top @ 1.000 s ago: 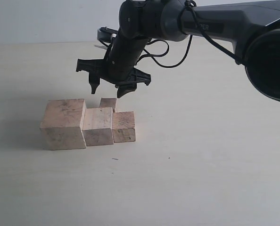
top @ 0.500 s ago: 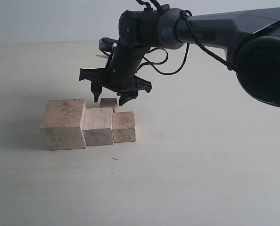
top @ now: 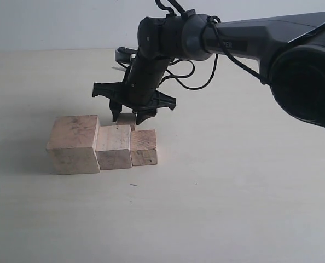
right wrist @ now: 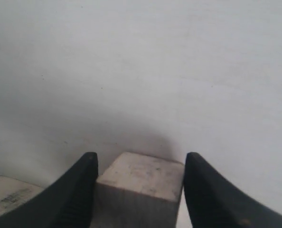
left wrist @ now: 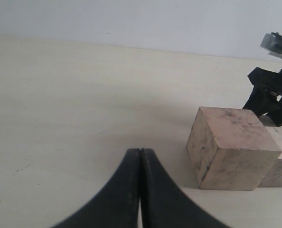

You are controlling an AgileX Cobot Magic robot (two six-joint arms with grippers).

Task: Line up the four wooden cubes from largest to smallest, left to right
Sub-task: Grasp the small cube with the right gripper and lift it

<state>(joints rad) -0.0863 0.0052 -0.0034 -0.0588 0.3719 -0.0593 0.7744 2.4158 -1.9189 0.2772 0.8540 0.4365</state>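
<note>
You see four wooden cubes total. The smallest cube (right wrist: 140,183) sits between the right pincer (top: 127,116) fingers, which hug its sides; can't tell if it's pinched. The largest cube (top: 73,143), second cube (top: 114,146) and third cube (top: 144,147) touch in one row just beside that pincer. The left pincer (left wrist: 140,152) is pressed together, with the largest cube ahead of it, apart.

- The table (top: 233,208) is a wide, flat, pale cream surface with a smooth matt finish. It fills most of the exterior view.
- A tiny dark speck (top: 133,185) marks it toward the front middle.
- Behind the table's far edge rises a plain wall (top: 53,24), pale grey-white.
- The line where the two meet runs level across the upper part of the exterior view.
- The light is soft and even. A faint grey shadow (top: 31,156) with blurred edges lies on the table at left.
- The left wrist view shows the same cream surface under a pale band of wall.
</note>
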